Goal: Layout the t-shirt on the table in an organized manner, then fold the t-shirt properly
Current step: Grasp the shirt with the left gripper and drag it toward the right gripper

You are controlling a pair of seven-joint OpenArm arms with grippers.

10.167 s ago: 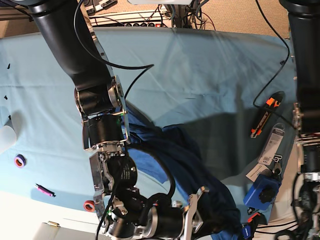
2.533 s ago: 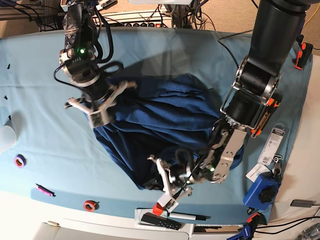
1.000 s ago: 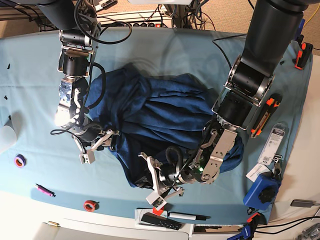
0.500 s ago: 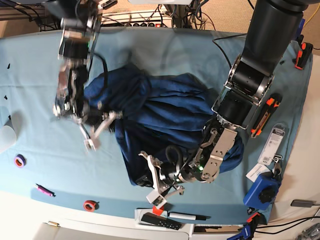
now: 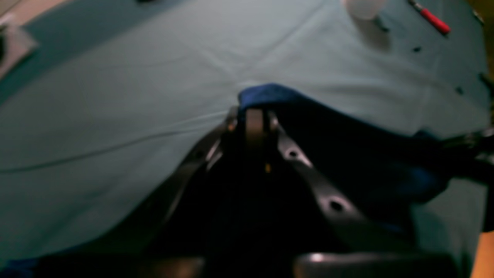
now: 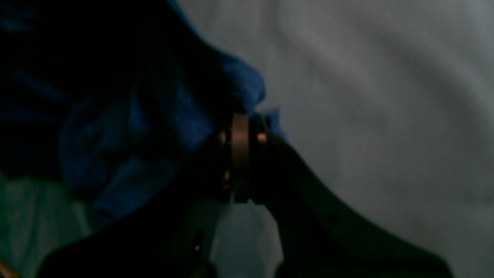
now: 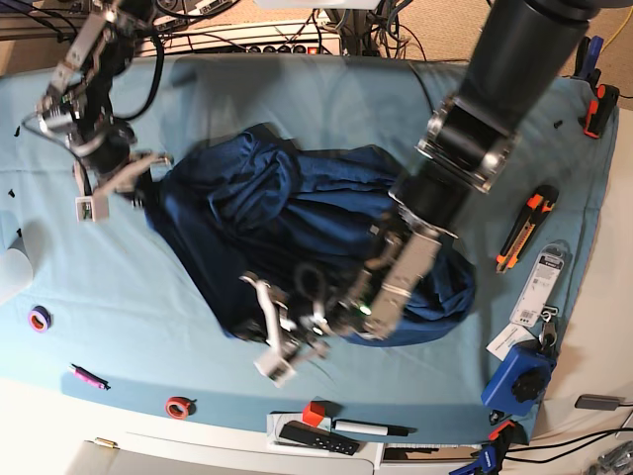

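A wide desk (image 7: 415,109) under a light teal cloth fills the base view, its white front edge along 6 o'clock and a band of cables and a power strip (image 7: 267,40) behind it at 12 o'clock. One t-shirt (image 7: 297,228), dark navy and heavily wrinkled, lies bunched in the middle of the desk, stretched from 9 o'clock toward 4 o'clock with deep folds running across it. Two arms work on it. The right gripper (image 7: 114,183), at 9 o'clock in the base view, has its fingers clenched on the shirt's left edge; the right wrist view shows a blue fold (image 6: 231,88) pinched at the fingertips (image 6: 240,123). The left gripper (image 7: 277,341), at about 6 o'clock of the shirt, is likewise clenched on the cloth: its wrist view shows the fingers (image 5: 254,119) pressed together with a blue hem (image 5: 270,94) caught at their tips. Small things ring the desk: two tape rolls, one purple (image 7: 40,319) at 8 o'clock and one red (image 7: 178,407) at 7 o'clock, one pink marker (image 7: 87,376), one small red block (image 7: 315,413), one black remote (image 7: 315,436), one black pen (image 7: 371,428), two orange utility knives (image 7: 524,226) (image 7: 596,107) on the 3 o'clock side, and one blue device (image 7: 516,381) at 4 o'clock.
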